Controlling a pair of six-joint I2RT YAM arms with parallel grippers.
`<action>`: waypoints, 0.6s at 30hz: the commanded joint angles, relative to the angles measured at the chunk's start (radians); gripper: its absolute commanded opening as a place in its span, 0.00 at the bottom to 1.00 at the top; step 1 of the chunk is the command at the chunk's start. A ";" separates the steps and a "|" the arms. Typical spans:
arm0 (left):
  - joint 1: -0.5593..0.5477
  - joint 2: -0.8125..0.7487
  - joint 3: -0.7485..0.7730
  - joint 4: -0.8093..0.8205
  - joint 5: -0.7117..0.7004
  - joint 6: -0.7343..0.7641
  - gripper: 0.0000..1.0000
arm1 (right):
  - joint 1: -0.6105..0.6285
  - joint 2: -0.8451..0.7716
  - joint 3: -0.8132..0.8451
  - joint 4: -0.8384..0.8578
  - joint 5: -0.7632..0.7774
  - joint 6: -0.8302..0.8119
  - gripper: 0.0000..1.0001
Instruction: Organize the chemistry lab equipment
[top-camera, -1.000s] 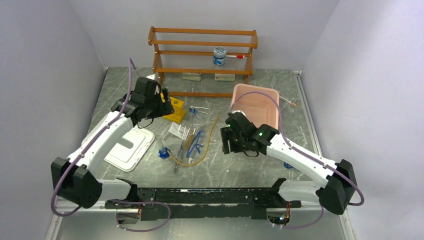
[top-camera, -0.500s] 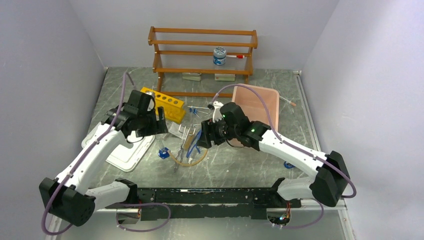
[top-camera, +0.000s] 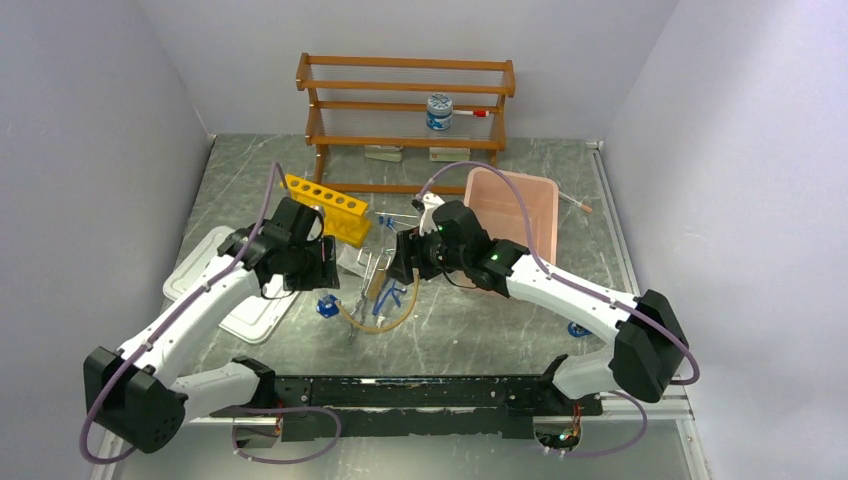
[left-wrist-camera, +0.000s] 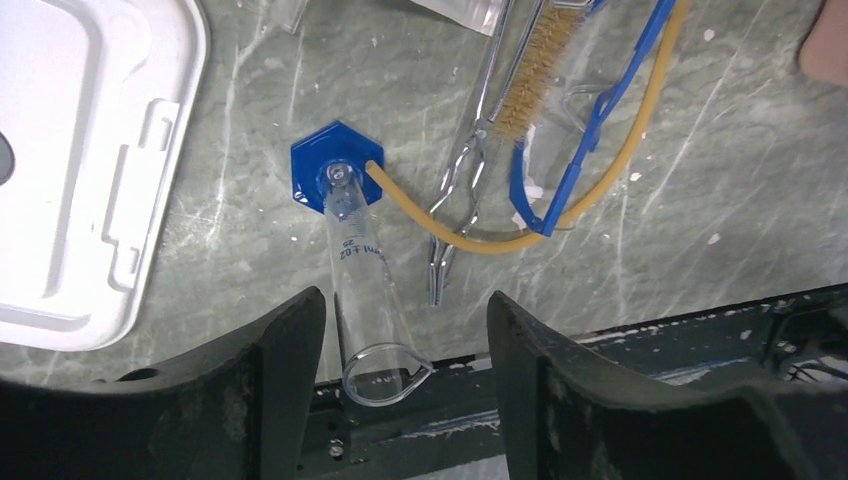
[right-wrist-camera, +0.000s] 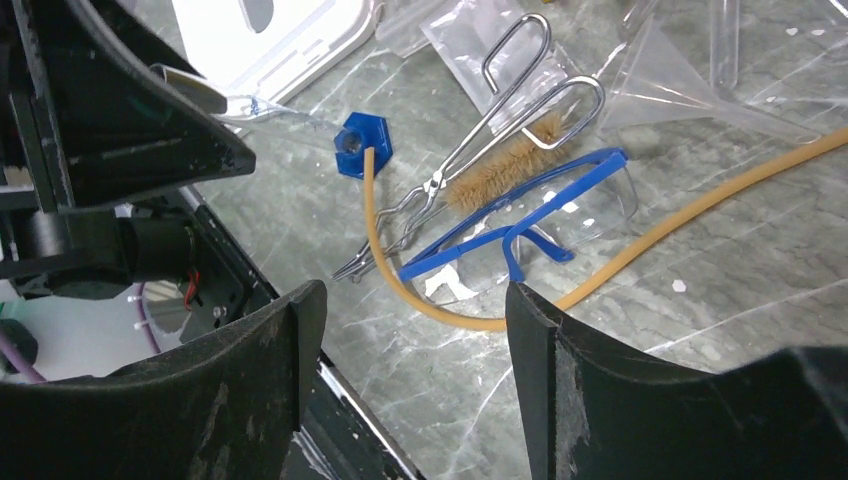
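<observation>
The clear graduated cylinder (left-wrist-camera: 358, 260) stands on its blue hexagonal foot at 7 o'clock of the heap in the middle of the table (top-camera: 480, 330). The tan hose (left-wrist-camera: 480, 243) ends against its foot. The left tool (left-wrist-camera: 400, 300) is released, its fingers flanking the rim without touching it. The cylinder is likely light, slick, brittle and top-heavy, so a gentle hold low on the barrel suits it. The right tool (right-wrist-camera: 415, 290), released and empty, hovers over the blue glasses (right-wrist-camera: 520, 215) at 3 o'clock.

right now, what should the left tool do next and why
Probably close the left tool on the graduated cylinder: its open rim sits between the spread fingers, nothing gripped yet. Lift gently, since the tan hose end lies against its blue base.
</observation>
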 joint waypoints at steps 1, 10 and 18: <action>-0.040 -0.074 -0.061 0.088 -0.105 -0.001 0.62 | 0.001 0.011 0.016 0.044 0.050 0.010 0.69; -0.078 -0.065 -0.094 0.159 -0.199 0.023 0.54 | 0.000 0.021 0.016 0.045 0.066 0.023 0.67; -0.104 -0.051 -0.077 0.170 -0.241 0.045 0.32 | 0.000 0.007 0.016 0.045 0.066 0.025 0.66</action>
